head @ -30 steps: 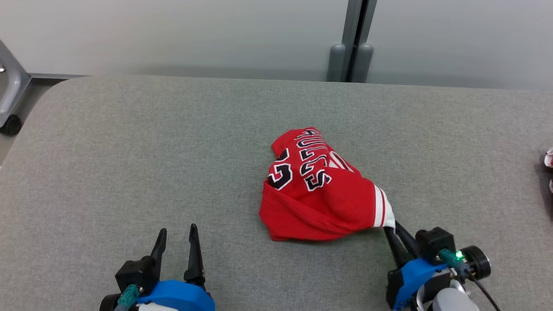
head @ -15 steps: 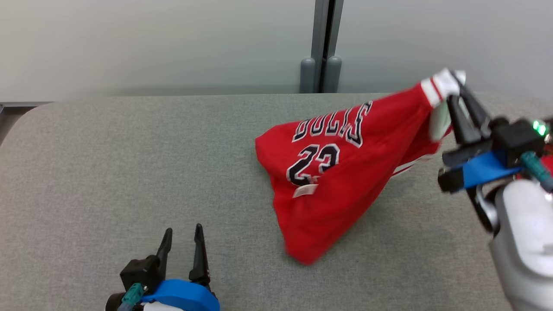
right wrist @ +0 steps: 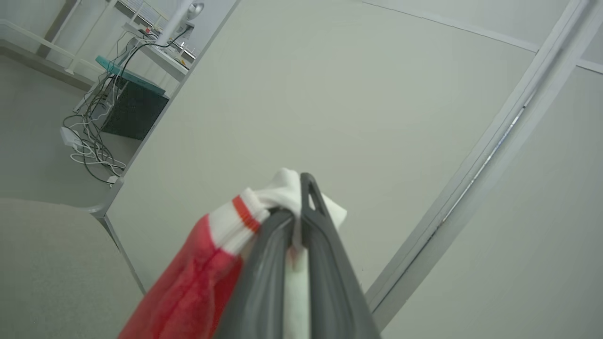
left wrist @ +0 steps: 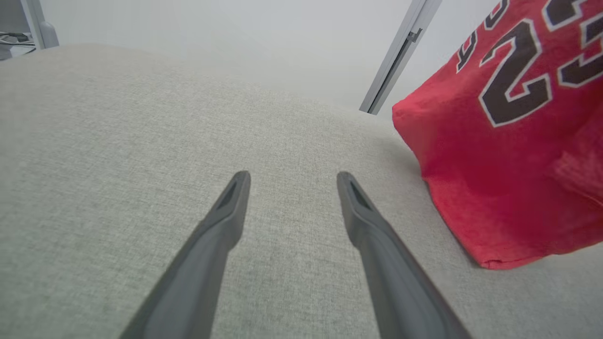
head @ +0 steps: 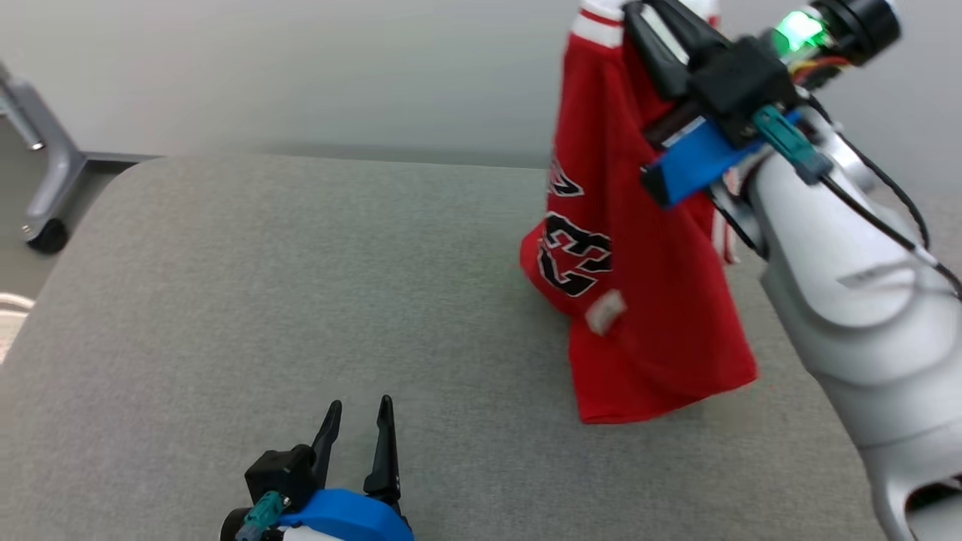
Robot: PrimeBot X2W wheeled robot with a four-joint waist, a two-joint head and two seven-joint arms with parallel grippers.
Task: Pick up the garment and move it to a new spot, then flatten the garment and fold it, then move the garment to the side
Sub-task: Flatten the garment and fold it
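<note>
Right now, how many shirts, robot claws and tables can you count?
red jersey: 1
grippers: 2 (left gripper open, right gripper shut on the jersey's white trim)
grey table: 1
Total: 4

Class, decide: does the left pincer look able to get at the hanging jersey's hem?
Probably yes: the left pincer stands open, only bare table lies between it and the hem of the jersey, which the right pincer holds up.
</note>
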